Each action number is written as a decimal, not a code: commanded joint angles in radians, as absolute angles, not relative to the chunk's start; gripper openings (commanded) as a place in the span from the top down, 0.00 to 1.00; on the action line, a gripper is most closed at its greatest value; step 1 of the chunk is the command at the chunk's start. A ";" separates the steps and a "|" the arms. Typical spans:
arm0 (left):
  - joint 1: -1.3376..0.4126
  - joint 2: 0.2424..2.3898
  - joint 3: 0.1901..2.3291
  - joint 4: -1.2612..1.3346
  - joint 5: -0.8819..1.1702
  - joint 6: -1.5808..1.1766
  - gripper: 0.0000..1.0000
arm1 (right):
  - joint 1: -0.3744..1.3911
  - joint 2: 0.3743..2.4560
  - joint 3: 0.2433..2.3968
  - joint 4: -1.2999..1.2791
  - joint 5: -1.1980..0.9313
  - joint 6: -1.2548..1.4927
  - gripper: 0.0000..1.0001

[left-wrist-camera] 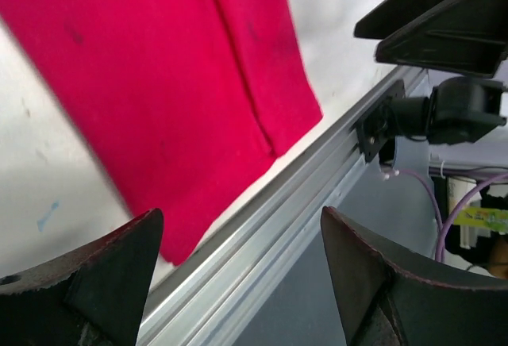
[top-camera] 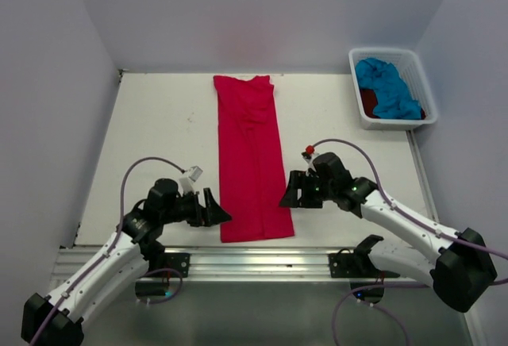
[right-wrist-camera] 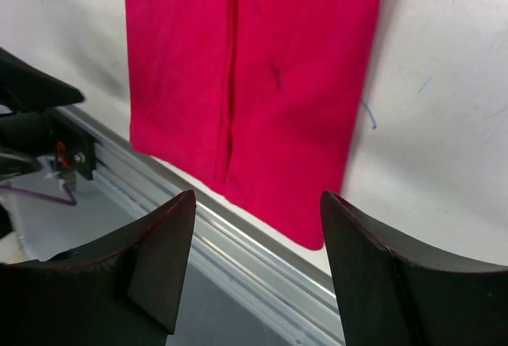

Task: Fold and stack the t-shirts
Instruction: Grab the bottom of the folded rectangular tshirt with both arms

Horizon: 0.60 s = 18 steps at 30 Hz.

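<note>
The bright red-pink t-shirt (top-camera: 252, 158) lies flat on the white table, folded lengthwise into a long strip from the back edge to the front edge. My left gripper (top-camera: 216, 209) is open and empty just left of the strip's near left corner. My right gripper (top-camera: 290, 190) is open and empty just right of the strip's near right edge. The strip shows in the left wrist view (left-wrist-camera: 159, 84) and the right wrist view (right-wrist-camera: 254, 76). The turquoise blue t-shirt (top-camera: 389, 88) lies crumpled on the dark red t-shirt (top-camera: 367, 100) in the basket.
A white plastic basket (top-camera: 419, 76) stands at the back right corner of the table. An aluminium rail (top-camera: 254, 260) runs along the table's front edge, close to the strip's near end. White walls stand at the left, the back and the right.
</note>
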<state>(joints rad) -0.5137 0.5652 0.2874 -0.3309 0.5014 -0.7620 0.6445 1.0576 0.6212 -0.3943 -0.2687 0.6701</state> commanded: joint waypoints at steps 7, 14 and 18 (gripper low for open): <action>-0.518 0.508 0.161 -0.477 0.543 -0.876 0.17 | 0.675 0.968 0.446 -0.276 -0.293 0.873 0.33; -0.520 0.636 0.126 -0.387 0.540 -0.874 0.19 | 0.680 0.986 0.431 -0.330 -0.193 0.913 0.37; -0.523 0.706 0.103 -0.290 0.531 -0.887 0.20 | 0.683 1.020 0.419 -0.362 -0.170 0.954 0.40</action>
